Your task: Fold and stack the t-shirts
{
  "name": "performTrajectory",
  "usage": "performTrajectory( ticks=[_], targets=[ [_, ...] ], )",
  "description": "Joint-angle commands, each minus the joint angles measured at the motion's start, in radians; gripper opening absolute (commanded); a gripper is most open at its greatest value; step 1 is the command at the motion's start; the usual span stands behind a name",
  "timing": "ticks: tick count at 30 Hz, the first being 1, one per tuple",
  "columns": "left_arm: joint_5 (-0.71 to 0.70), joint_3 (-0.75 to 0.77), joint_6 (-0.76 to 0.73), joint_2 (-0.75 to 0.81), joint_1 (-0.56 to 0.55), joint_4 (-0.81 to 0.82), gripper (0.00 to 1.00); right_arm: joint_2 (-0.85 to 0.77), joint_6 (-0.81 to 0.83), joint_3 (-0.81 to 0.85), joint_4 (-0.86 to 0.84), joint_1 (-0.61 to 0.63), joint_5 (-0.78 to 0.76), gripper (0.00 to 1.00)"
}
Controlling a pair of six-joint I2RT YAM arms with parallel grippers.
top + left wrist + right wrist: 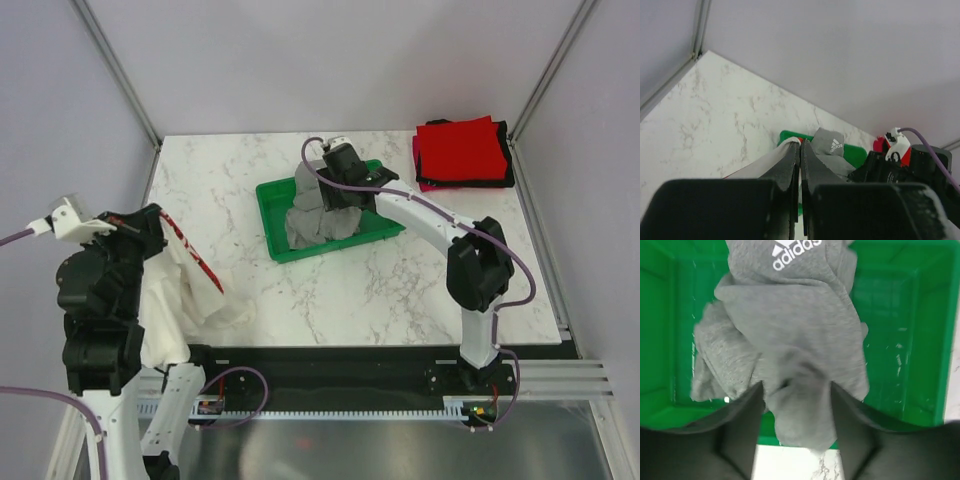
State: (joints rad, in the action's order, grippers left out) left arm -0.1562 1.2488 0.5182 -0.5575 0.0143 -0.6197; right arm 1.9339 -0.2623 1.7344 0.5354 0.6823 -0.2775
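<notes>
Two arms at work on a white marble-patterned table [400, 290], one with a shirt held up at the near left and the other reaching into a tray at the centre.

The left gripper [800, 147] is pinched tight on an edge of the soft white t-shirt with a red print [175, 290]. The shirt hangs from it and trails onto the table's near left edge. The right gripper [795, 390] is over the green plastic tray [268, 215] with its fingers [742, 410] standing apart. The crumpled grey cotton t-shirt with a white logo [795, 315] is piled in the tray directly under that gripper, and a fold of it bunches in the gap between the fingers. A folded stack with a red t-shirt on top [460, 148] lies at the far right corner, just beyond the right arm.
</notes>
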Motion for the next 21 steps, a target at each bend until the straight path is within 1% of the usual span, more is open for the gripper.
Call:
performTrajectory(
  ticks=[1, 2, 4, 5, 7, 8, 11, 12, 14, 15, 19, 20, 21],
  targets=[
    [0.099, -0.057, 0.049, 0.034, 0.0, 0.011, 0.02, -0.062, -0.031, -0.022, -0.081, 0.006, 0.086, 0.68],
    [0.118, -0.069, 0.054, 0.047, -0.002, 0.005, 0.02, -0.075, -0.031, -0.036, -0.078, 0.006, 0.075, 0.75],
    [0.177, -0.11, 0.065, 0.062, -0.002, -0.017, 0.02, -0.113, -0.031, -0.053, -0.063, 0.0, 0.013, 0.8],
    [0.194, -0.124, 0.083, 0.071, -0.002, -0.028, 0.02, -0.127, -0.037, -0.079, -0.057, -0.012, 0.014, 0.82],
    [0.247, -0.173, 0.104, 0.103, -0.002, -0.049, 0.02, -0.164, -0.054, -0.111, -0.037, -0.073, 0.066, 0.83],
    [0.263, -0.21, 0.124, 0.114, -0.004, -0.054, 0.02, -0.177, -0.063, -0.155, -0.029, -0.092, 0.075, 0.84],
    [0.323, -0.276, 0.161, 0.148, -0.002, -0.071, 0.02, -0.231, -0.066, -0.243, -0.017, -0.157, 0.026, 0.86],
    [0.336, -0.29, 0.169, 0.162, -0.004, -0.072, 0.02, -0.239, -0.064, -0.259, -0.023, -0.209, 0.035, 0.86],
    [0.359, -0.331, 0.183, 0.172, -0.002, -0.075, 0.02, -0.225, -0.06, -0.262, -0.023, -0.257, 0.07, 0.86],
    [0.378, -0.347, 0.186, 0.177, -0.004, -0.075, 0.02, -0.213, -0.033, -0.256, -0.022, -0.283, 0.078, 0.86],
    [0.417, -0.405, 0.155, 0.206, -0.002, -0.084, 0.02, -0.101, -0.008, -0.188, -0.003, -0.322, 0.1, 0.86],
    [0.42, -0.41, 0.146, 0.209, -0.032, -0.101, 0.02, -0.084, -0.006, -0.182, -0.003, -0.328, 0.101, 0.86],
    [0.419, -0.41, 0.138, 0.212, -0.036, -0.113, 0.02, -0.064, -0.003, -0.179, -0.005, -0.336, 0.087, 0.86]
  ],
)
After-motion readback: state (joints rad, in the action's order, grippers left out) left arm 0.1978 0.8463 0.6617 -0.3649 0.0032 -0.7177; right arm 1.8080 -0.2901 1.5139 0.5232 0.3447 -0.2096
